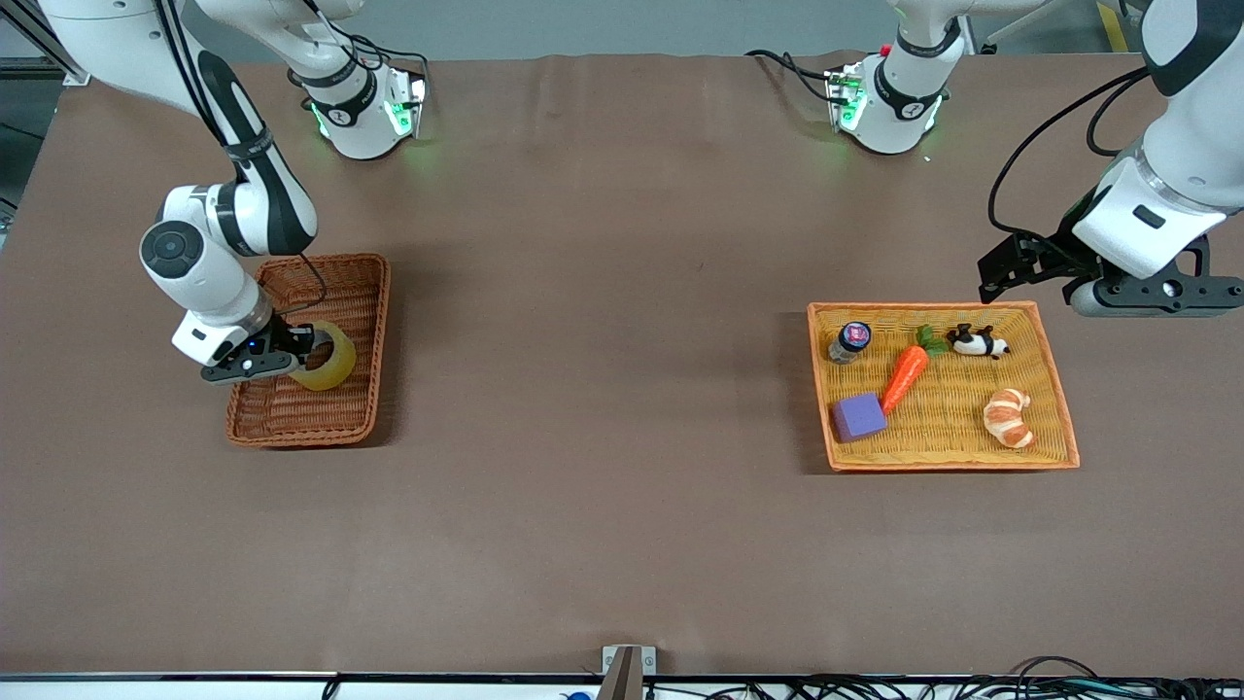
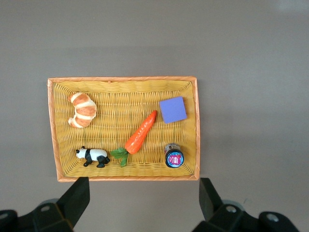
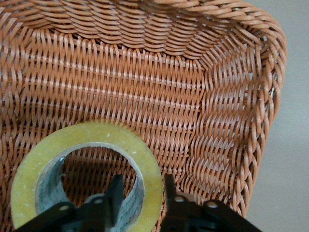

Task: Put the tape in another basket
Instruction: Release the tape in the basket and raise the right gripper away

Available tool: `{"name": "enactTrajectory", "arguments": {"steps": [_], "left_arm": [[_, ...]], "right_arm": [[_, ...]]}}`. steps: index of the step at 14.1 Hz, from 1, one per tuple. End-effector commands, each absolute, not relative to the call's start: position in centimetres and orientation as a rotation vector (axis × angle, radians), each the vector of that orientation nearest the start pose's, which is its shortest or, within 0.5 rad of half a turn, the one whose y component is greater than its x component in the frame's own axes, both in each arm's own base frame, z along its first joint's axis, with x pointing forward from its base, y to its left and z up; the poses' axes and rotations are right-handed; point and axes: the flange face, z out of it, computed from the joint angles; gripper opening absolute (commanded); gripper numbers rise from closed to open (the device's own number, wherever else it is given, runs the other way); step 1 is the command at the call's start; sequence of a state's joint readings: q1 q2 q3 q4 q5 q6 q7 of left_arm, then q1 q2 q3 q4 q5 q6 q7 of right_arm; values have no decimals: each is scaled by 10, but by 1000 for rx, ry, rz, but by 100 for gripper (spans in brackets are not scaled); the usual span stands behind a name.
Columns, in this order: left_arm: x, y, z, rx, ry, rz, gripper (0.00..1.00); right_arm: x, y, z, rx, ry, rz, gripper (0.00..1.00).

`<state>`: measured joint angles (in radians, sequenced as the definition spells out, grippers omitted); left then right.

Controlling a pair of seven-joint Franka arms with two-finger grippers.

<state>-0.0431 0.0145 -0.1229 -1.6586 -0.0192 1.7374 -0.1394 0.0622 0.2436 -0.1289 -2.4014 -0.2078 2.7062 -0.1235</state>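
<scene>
The tape (image 1: pixel 332 358), a translucent yellowish roll, lies flat inside the reddish-brown wicker basket (image 1: pixel 377 321) at the right arm's end of the table. My right gripper (image 1: pixel 296 352) is opening around the tape's ring wall, one finger in the hole and one outside. The right wrist view shows the tape (image 3: pixel 145 159), the gripper (image 3: pixel 141 193) and the basket's wall (image 3: pixel 231 121). My left gripper (image 1: pixel 1155 294) hangs open and empty over the table beside the yellow-orange tray (image 1: pixel 952 433), toward the arms' bases. It also shows in the left wrist view (image 2: pixel 144 203).
The yellow-orange woven tray (image 2: pixel 120 92) at the left arm's end holds a carrot (image 1: pixel 904 377), a purple block (image 1: pixel 858 417), a croissant (image 1: pixel 1008 417), a panda figure (image 1: pixel 977 341) and a small bottle (image 1: pixel 850 340). Brown tabletop lies between basket and tray.
</scene>
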Motion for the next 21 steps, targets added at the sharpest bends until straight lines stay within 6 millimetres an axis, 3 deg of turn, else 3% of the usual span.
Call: {"name": "enactTrajectory", "arguments": {"steps": [1, 5, 9, 11, 13, 15, 17, 18, 21], "left_arm": [[564, -96, 593, -3152, 36, -105, 100], [564, -96, 593, -3152, 36, -105, 100], [565, -97, 592, -3153, 36, -105, 100], [566, -96, 592, -3153, 31, -105, 100], [566, -97, 593, -3153, 36, -105, 100], [565, -99, 592, -3152, 53, -100, 100], [563, -100, 595, -3151, 70, -105, 100], [562, -100, 597, -3151, 72, -107, 100], [557, -104, 600, -3148, 89, -88, 100]], "right_arm": [[505, -24, 240, -3233, -411, -123, 100], [538, -24, 336, -3254, -377, -243, 100], [569, -28, 436, -3292, -321, -162, 100], [580, -3, 482, -3252, -253, -154, 100], [584, 4, 519, -3248, -102, -151, 100], [585, 3, 552, -3242, -83, -155, 100], [583, -1, 609, -3173, -20, -148, 100], [578, -14, 634, -3153, 23, -133, 100], [572, -16, 652, -3149, 144, -122, 100]]}}
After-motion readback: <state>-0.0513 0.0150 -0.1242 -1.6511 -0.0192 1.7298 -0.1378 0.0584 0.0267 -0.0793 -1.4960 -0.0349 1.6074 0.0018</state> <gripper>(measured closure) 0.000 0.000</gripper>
